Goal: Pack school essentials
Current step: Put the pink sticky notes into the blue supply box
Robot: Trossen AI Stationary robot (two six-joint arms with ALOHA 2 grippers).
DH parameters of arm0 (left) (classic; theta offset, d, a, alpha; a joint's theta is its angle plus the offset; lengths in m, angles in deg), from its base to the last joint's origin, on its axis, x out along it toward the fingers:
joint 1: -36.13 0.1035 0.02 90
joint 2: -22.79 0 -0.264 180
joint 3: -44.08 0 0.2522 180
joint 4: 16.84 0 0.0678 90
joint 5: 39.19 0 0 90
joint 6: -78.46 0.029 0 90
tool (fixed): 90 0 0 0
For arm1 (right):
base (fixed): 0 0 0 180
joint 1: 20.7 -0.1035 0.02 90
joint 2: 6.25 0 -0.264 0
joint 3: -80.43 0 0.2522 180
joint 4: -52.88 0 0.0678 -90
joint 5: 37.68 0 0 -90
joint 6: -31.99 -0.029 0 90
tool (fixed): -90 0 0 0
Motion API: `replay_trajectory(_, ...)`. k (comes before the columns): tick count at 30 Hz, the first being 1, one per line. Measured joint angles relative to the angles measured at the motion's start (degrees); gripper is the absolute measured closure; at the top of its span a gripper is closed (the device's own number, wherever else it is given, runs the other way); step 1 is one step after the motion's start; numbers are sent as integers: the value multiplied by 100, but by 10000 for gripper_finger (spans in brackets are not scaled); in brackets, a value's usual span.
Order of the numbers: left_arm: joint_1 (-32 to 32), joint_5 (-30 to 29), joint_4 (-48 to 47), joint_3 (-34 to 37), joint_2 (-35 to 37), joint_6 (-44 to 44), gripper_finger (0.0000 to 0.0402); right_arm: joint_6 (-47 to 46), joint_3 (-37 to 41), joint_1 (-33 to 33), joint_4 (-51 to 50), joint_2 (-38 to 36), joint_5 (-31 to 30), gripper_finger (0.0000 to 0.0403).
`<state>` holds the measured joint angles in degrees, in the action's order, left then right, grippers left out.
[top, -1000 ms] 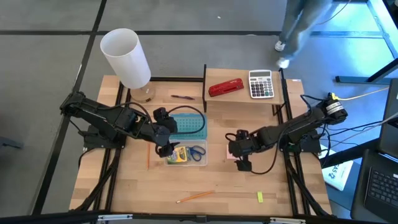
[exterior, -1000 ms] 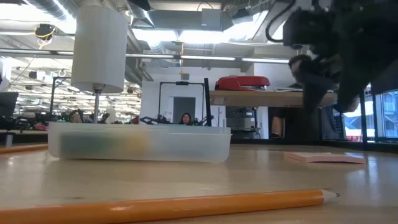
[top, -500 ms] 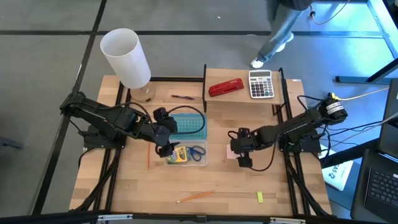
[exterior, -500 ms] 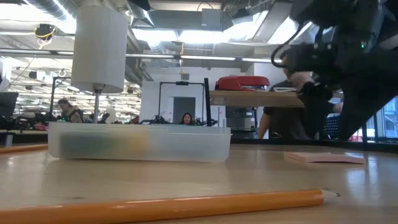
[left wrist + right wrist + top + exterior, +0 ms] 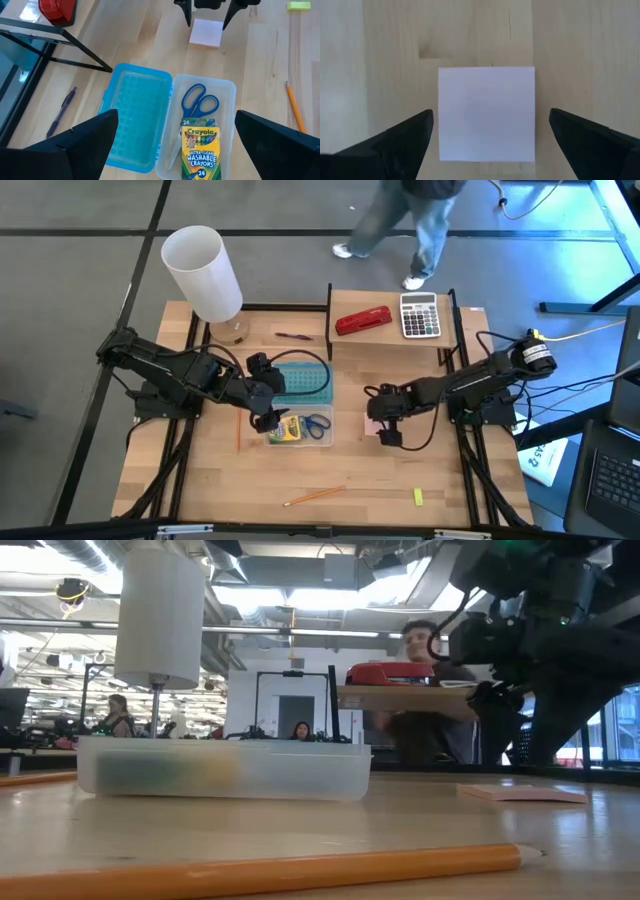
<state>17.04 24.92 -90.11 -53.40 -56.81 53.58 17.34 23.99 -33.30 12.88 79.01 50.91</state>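
1. On the counter [image 5: 300, 470], just beside the clear case [image 5: 322, 442], lying flat and untouched: pink sticky-note pad [image 5: 486, 114].
2. Hovering straight above it, fingers spread wide either side, squaring up for a pinch: right gripper [image 5: 381, 423].
3. Waiting released over the case, which already holds crayon box [image 5: 199, 153] and scissors [image 5: 199, 102]: left gripper [image 5: 265, 418].

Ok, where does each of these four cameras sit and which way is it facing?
High: overhead, straight down; both arms over the wooden table.
Low: table height, level across; orange pencil nearest, dark arm above.
Left wrist: above the clear plastic case; open fingers.
Right wrist: down on the pink square sticky-note pad; left wrist view shares it.
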Motion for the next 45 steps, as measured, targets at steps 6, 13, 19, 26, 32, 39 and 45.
replay_trajectory(6,-2,0,9,0,0,0,5,19,0,0,70,239,-2,3)
replay_trajectory(13,-1,0,13,0,2,0,5,-5,0,0,218,511,234,3)
replay_trajectory(19,0,0,13,0,2,4,5,-10,-18,0,215,566,219,3)
replay_trajectory(26,0,-15,13,0,2,227,5,3,-52,-5,206,654,150,3)
replay_trajectory(32,0,-17,12,0,2,299,5,-33,-62,-26,224,787,-26,3)
replay_trajectory(39,0,-21,11,0,2,302,5,-173,-53,-26,253,773,-66,22)
replay_trajectory(45,0,-22,9,0,2,302,5,-315,-46,-21,316,773,-99,46)
